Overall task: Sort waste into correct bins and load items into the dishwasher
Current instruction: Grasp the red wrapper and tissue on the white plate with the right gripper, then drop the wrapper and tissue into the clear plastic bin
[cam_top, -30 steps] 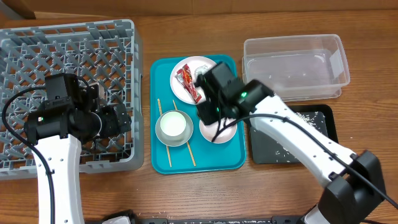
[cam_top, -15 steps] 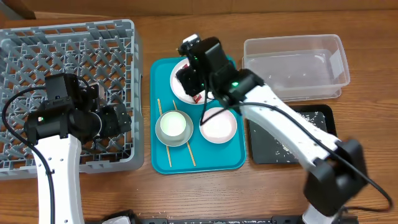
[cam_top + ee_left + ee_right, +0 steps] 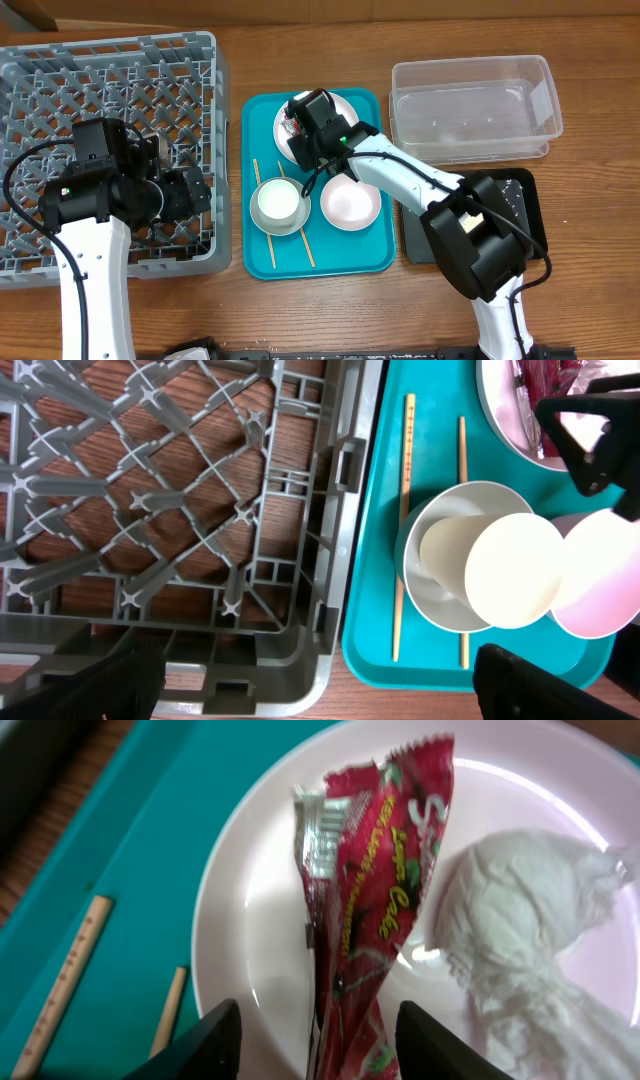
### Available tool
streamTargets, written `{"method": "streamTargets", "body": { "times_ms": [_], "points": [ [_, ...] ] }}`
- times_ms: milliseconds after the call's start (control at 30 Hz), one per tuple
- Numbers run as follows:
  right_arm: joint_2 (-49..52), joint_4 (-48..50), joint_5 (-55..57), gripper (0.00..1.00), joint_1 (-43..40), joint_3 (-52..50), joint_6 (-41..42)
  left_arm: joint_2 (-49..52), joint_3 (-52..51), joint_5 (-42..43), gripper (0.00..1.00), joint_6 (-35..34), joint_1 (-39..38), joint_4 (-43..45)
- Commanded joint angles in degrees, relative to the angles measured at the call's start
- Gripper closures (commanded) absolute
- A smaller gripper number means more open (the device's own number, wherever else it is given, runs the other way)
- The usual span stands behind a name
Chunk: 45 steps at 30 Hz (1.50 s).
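Right gripper (image 3: 320, 1045) wide, straddling red wrapper (image 3: 378, 910) on plate (image 3: 250, 950); tissue (image 3: 530, 940) at wrapper's 3 o'clock. Left gripper (image 3: 320, 682) wide, empty, over rack (image 3: 200, 490).

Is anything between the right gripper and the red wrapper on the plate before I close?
Nothing visible. The open right gripper sits over the lower end of the red wrapper on the white plate, jaws either side. The crumpled tissue lies close beside it and might get caught.

Wooden table (image 3: 600, 300), teal serving tray (image 3: 350, 255) lying flat near its middle.
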Motion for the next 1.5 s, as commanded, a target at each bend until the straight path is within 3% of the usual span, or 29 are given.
{"method": "streamTargets", "body": {
  "times_ms": [0,267,433,567,800,1067,1233,1467],
  "points": [
    [1.03,-0.07,0.94,0.55,-0.11,0.59,0.76,0.09,1.31,0.68,0.00,0.68,0.20,0.02],
    [1.14,-1.62,-0.33,0.66,-0.11,-0.20,0.76,0.09,1.31,0.72,0.00,0.66,0.20,0.09],
    [1.20,-2.49,-2.03,0.79,-0.11,-0.37,0.76,0.09,1.31,0.70,0.00,0.68,0.20,0.15],
    [1.18,-2.71,-2.91,0.96,-0.11,-0.37,0.96,0.09,1.31,0.72,0.00,0.66,0.20,0.11],
    [-2.99,-8.90,2.03,0.96,-1.60,4.17,1.07,0.09,1.31,0.70,0.00,0.68,0.20,0.07],
    [-16.06,-12.68,6.58,0.96,-11.10,7.37,15.74,0.09,1.31,0.70,0.00,0.68,0.20,0.07],
    [-16.83,-20.46,6.36,0.96,-20.20,7.06,25.83,0.09,1.31,0.70,0.00,0.68,0.20,0.09],
    [-16.28,-23.76,4.15,0.96,-27.76,1.90,29.27,0.09,1.31,0.74,0.00,0.63,0.20,0.79]
  ]
}}
